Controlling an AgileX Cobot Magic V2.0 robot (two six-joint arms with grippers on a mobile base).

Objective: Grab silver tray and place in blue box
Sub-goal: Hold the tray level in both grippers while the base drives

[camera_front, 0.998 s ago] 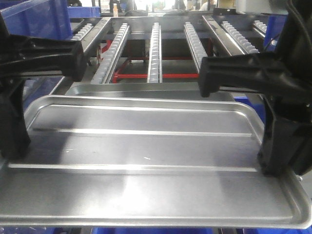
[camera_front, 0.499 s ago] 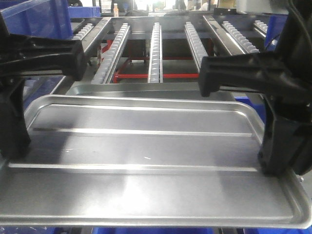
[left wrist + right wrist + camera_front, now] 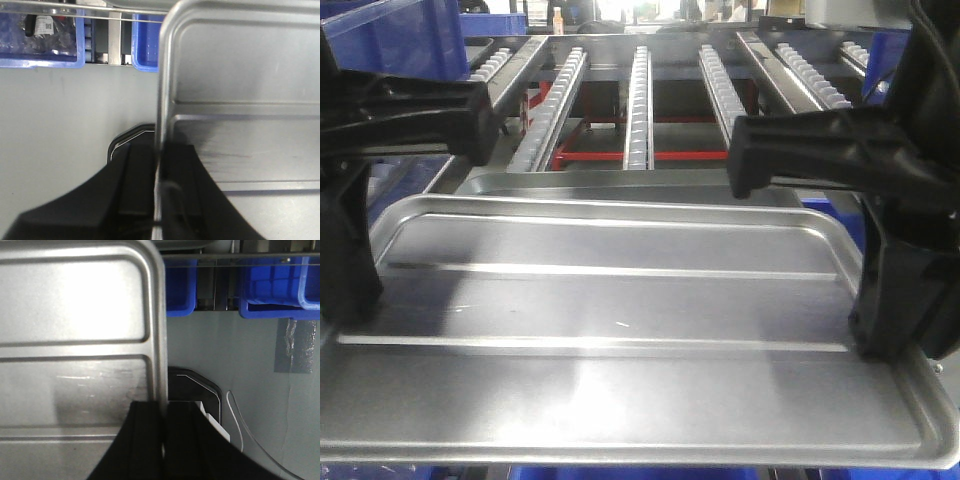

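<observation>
The silver tray (image 3: 620,300) hangs level across the front view, shallow, with two long ridges on its bottom. My left gripper (image 3: 345,300) is shut on its left rim, which shows as a thin metal edge pinched between the black fingers (image 3: 177,170) in the left wrist view. My right gripper (image 3: 885,330) is shut on the right rim (image 3: 160,365) in the same way. A strip of the blue box (image 3: 620,473) shows under the tray's near edge; the tray hides the remainder.
A deeper silver tray (image 3: 620,182) lies just behind, at the foot of a roller rack (image 3: 638,100). A blue crate (image 3: 390,40) stands at the far left. Blue bins (image 3: 40,45) (image 3: 277,290) sit above grey floor in both wrist views.
The background has slipped slightly downward in the front view. The tray and both grippers keep the same place and hold.
</observation>
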